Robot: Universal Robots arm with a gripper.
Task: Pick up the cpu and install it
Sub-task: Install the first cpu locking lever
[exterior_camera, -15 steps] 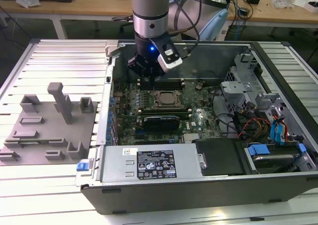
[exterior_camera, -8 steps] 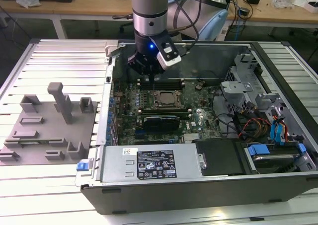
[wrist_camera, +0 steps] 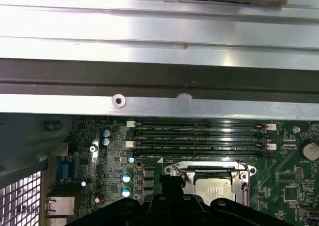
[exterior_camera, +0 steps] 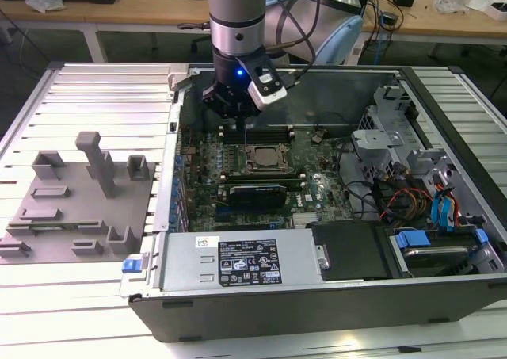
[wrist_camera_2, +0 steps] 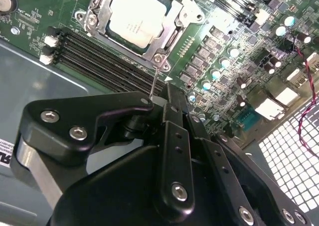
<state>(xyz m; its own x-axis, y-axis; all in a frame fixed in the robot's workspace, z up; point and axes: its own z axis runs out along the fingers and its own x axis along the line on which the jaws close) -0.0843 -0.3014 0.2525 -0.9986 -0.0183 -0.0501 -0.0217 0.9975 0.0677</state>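
Observation:
The cpu (wrist_camera_2: 134,16) is a square chip with a silvery top. It lies flat inside its socket frame (exterior_camera: 264,159) on the green motherboard, and it is also seen in the first wrist view (wrist_camera: 214,191). My gripper (exterior_camera: 242,117) hangs inside the open computer case, just behind the socket and above the memory slots. In the second wrist view the black gripper (wrist_camera_2: 164,106) stands apart from the cpu, with a thin metal rod (wrist_camera_2: 155,81) reaching from it toward the socket's corner. Nothing else hangs from the gripper.
A grey fixture plate (exterior_camera: 79,192) with upright blocks lies at the exterior view's left. In the case are a black card (exterior_camera: 257,194), a power supply (exterior_camera: 238,260), a drive cage with cables (exterior_camera: 404,169) and memory slots (wrist_camera: 199,136). The case's metal wall (wrist_camera: 159,104) runs close behind.

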